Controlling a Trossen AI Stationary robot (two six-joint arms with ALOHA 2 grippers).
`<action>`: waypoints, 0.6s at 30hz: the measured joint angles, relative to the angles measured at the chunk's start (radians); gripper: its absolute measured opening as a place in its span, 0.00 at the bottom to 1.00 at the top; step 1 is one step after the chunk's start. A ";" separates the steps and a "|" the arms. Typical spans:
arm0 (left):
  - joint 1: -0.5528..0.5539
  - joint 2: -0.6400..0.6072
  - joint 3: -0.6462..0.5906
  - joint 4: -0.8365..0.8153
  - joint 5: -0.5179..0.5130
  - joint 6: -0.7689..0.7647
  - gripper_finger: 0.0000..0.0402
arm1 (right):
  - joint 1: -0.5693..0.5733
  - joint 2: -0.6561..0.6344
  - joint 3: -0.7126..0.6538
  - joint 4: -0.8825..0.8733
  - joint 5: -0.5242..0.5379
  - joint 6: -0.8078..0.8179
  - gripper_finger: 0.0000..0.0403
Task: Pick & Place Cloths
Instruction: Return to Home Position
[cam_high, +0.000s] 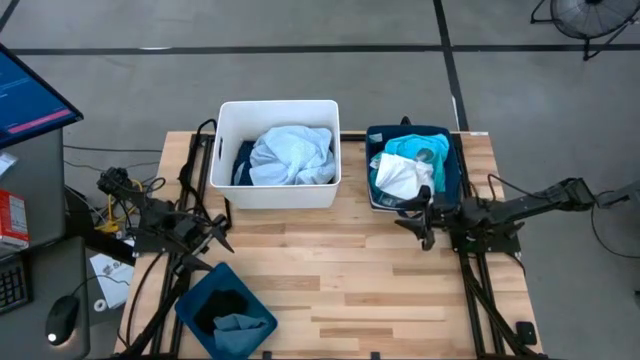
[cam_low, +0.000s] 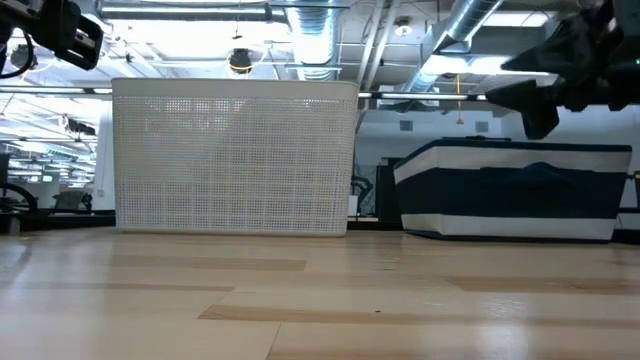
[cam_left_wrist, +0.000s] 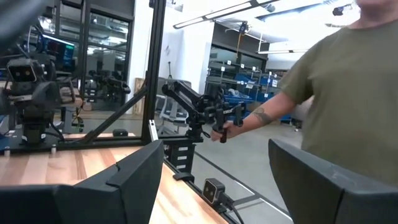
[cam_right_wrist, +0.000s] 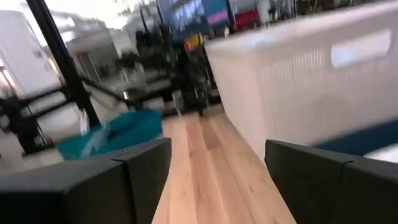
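So, both arms are held well above the wooden table (cam_high: 340, 270) with nothing in them. The left gripper (cam_high: 218, 230) sits near the table's left edge, just in front of the white bin (cam_high: 228, 190). Its wrist view shows the left gripper (cam_left_wrist: 214, 149) spread wide with only air between the fingers. The right gripper (cam_high: 425, 225) is over on the right side, right at the front edge of the navy organizer (cam_high: 452, 170). That one is gaping wide too, as the right wrist view shows (cam_right_wrist: 217, 146), and it carries nothing.

All the cloths are already in containers. A pale blue cloth (cam_high: 292, 152) is piled in the white bin, with a dark navy cloth (cam_high: 243, 165) tucked against its left wall; can't make out any pattern on it. The navy organizer holds a turquoise cloth (cam_high: 420, 150) with a white cloth (cam_high: 402, 178) bunched in front of it. At the front left corner of the table, a teal tub (cam_high: 195, 290) sits turned at an angle, with a black cloth (cam_high: 222, 305) and a slate-grey cloth (cam_high: 240, 327) inside.

From table height, the bin and organizer stand side by side with a gap between them. Off the table, the left wrist view catches a person in an olive shirt (cam_left_wrist: 348, 81) whose hand (cam_left_wrist: 221, 132) grips another dark arm rig (cam_left_wrist: 189, 99).
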 joint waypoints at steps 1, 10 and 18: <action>0.000 0.000 0.000 0.000 0.000 0.000 0.68 | 0.000 0.000 0.000 -0.028 0.000 0.001 0.63; 0.000 0.000 0.000 0.006 0.000 0.000 0.68 | 0.008 -0.001 0.001 -0.118 -0.012 0.245 0.63; 0.000 0.000 0.000 0.009 0.000 0.000 0.68 | 0.008 0.000 0.000 -0.084 -0.009 0.254 0.63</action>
